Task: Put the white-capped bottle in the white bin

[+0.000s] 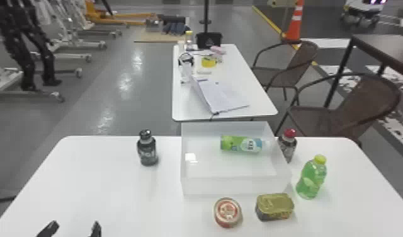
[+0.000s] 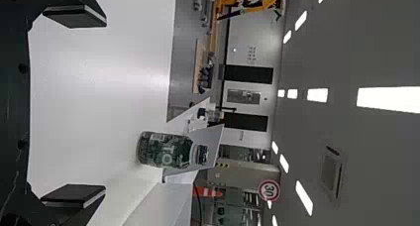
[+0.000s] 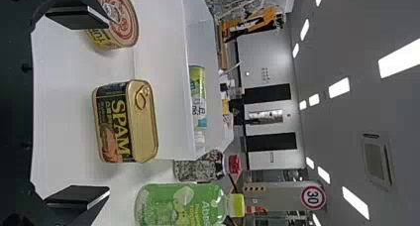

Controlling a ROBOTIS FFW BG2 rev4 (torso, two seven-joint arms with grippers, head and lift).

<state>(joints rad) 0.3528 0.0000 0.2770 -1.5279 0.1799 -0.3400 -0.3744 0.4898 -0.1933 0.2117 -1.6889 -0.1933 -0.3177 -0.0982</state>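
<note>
- Left gripper (image 1: 72, 230) spread, left of and nearer than the white bin (image 1: 232, 186)
- Right gripper (image 3: 107, 107) spread, facing the bin's near side
- White-capped bottle (image 1: 241, 144) lying inside the bin

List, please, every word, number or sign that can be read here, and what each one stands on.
"SPAM": rectangular can
"30": round red-rimmed sign
"TO", perhaps more: dark bottle
"TU", partial: round can
"Abes", apparently: green bottle
Too blurred or small: labels on the white-capped bottle and red-capped bottle, plus remaining fine print.
</note>
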